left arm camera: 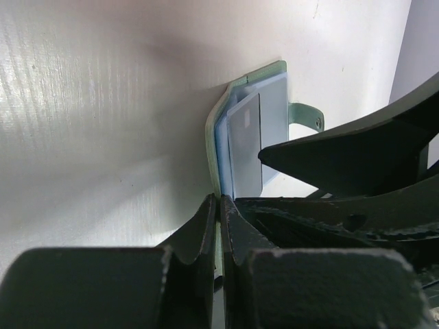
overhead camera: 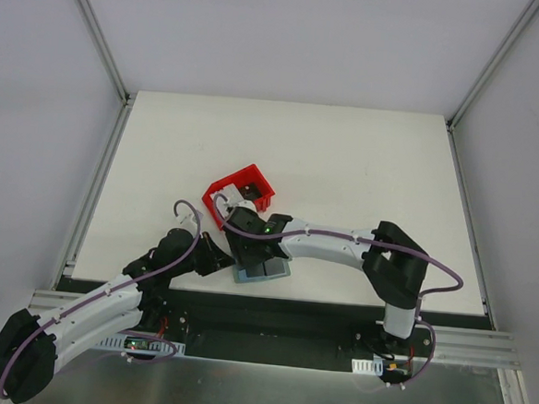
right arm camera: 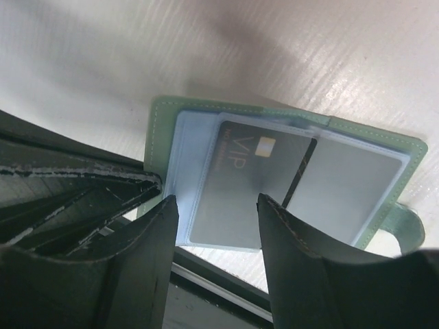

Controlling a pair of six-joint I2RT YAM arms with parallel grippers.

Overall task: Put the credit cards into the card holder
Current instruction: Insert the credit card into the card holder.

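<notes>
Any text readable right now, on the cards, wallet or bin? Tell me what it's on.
"VIP": on the dark credit card in the open card holder, right wrist view.
The small print beside it: too blurred to read.
Nothing else legible.

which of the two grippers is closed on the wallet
The left gripper: its jaws are pinched shut on the green edge of the card holder. The right gripper is spread open above the dark VIP card.

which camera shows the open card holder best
Right wrist: the card holder lies spread open: green border, clear pockets, dark card, strap. Left wrist sees it foreshortened from one edge, pinched in the left gripper. Top external shows much of the card holder, partly covered by the right gripper.
</notes>
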